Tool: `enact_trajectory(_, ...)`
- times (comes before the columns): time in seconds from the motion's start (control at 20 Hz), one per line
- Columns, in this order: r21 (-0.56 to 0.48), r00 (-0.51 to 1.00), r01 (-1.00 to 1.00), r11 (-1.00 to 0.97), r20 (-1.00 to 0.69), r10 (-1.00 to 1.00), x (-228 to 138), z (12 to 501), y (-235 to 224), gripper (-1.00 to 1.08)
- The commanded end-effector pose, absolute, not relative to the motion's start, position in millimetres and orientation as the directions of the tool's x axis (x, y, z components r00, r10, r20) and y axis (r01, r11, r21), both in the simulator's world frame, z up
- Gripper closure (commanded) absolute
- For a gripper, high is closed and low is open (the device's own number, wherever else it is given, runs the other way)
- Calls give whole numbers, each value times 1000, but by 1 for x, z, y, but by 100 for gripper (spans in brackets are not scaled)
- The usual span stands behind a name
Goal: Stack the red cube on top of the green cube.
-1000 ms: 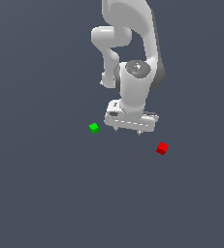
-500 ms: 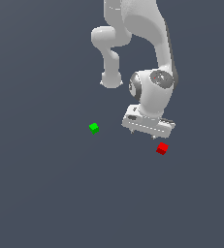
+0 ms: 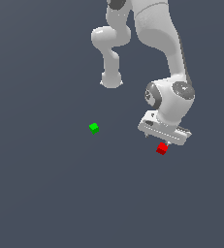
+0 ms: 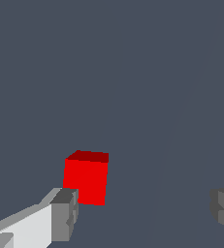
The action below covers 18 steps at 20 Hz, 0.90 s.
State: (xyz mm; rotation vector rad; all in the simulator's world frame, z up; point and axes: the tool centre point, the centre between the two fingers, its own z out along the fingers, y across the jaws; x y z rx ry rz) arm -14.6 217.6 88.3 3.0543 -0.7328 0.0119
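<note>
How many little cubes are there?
2: the green cube sits alone at the exterior view's left; the red cube lies just below the open gripper.

The arm (image 3: 154,34) is rendered in glossy white, built of rounded, tubular links. Dark grey caps are seen at the joints, one at the wrist (image 3: 181,89) and one near the top edge of the exterior view. The gripper (image 3: 163,141) has a flat, boxy white body. In the wrist view, the fingers (image 4: 65,213) are seen as white bars ending in blocky grey pads.
</note>
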Motion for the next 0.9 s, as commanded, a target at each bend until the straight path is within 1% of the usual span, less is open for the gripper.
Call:
enact_trajectory(0.0,-1,878,-479,-878,5,-479,-11,82,232,-92)
enact_trajectory(0.4,0,853,-522,-853,1,-522,-3,71,258,-92)
enact_trajectory(0.85,0,851,-526,-851,0,-526,-2,67,261,-92)
